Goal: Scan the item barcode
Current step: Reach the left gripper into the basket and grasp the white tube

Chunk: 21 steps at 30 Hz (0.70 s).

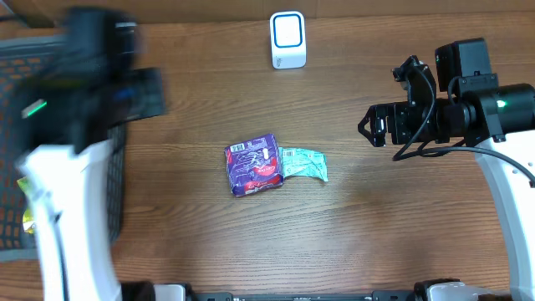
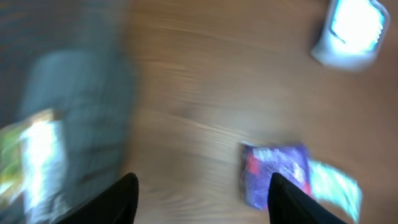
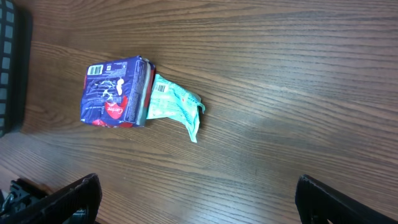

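The table point(image 1: 401, 234) is brown wood with a fine, straight grain running across it. Near its middle lies a purple packet point(image 1: 252, 165): a glossy, puffy, roughly square pouch with red and white print and a white barcode patch at one corner, facing up. Touching its side is a teal packet point(image 1: 304, 163), thinner and crinkled, its far end pulled into a ragged point. It has a small barcode of its own close to where the two packets meet.

At the far edge of the table, well apart from both packets, stands a scanner point(image 1: 288, 39), a small white block with rounded corners and a blue-rimmed window. At the left side sits a black mesh basket point(image 1: 8, 238) with an open grid wall. Something yellow-green lies in it, too blurred to identify.

The left claw point(image 2: 202, 180) is smeared by motion over the basket side of the table. Its black jaws stand apart with nothing held between them. The right claw point(image 3: 198, 183) hangs over the right part of the table, away from the packets, with its dark jaws spread wide and holding nothing.
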Available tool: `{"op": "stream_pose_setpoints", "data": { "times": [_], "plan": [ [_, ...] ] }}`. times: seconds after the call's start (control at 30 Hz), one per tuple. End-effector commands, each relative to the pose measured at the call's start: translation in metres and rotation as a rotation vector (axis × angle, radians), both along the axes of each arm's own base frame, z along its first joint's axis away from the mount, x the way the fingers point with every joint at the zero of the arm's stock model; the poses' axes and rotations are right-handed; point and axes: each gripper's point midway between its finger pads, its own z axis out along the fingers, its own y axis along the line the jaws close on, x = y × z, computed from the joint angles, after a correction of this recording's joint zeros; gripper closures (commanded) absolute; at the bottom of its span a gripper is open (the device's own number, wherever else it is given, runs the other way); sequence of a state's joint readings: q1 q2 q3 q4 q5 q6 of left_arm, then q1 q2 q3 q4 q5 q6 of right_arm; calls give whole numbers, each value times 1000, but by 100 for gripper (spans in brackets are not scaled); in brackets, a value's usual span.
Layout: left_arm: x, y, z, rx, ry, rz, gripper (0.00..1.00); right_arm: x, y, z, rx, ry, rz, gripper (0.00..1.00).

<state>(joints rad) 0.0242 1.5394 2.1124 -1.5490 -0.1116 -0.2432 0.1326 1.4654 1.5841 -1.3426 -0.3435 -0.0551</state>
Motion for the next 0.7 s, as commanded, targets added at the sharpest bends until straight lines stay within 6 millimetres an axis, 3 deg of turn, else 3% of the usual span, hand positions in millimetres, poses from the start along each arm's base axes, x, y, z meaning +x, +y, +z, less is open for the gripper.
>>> {"op": "stream_pose_setpoints", "data": {
  "times": [0.0, 0.1, 0.3, 0.43, 0.57, 0.67],
  "plan": [
    [-41, 73, 10, -26, -24, 402, 41, 3, 3, 7, 10, -22, 6, 0],
    [-80, 122, -3, -73, 39, 661, 40, 3, 3, 7, 10, -21, 7, 0],
    [-120, 179, -49, -176, 141, 924, 32, 3, 3, 7, 10, -22, 7, 0],
    [-129, 197, -93, -214, 209, 992, 31, 4, 4, 8, 11, -28, 7, 0],
    [-121, 206, -141, -214, 251, 969, 29, 6, 4, 9, 13, -37, 7, 0],
    [-114, 213, -181, -217, 254, 970, 10, 6, 4, 9, 15, -35, 8, 0]
  ]
}}
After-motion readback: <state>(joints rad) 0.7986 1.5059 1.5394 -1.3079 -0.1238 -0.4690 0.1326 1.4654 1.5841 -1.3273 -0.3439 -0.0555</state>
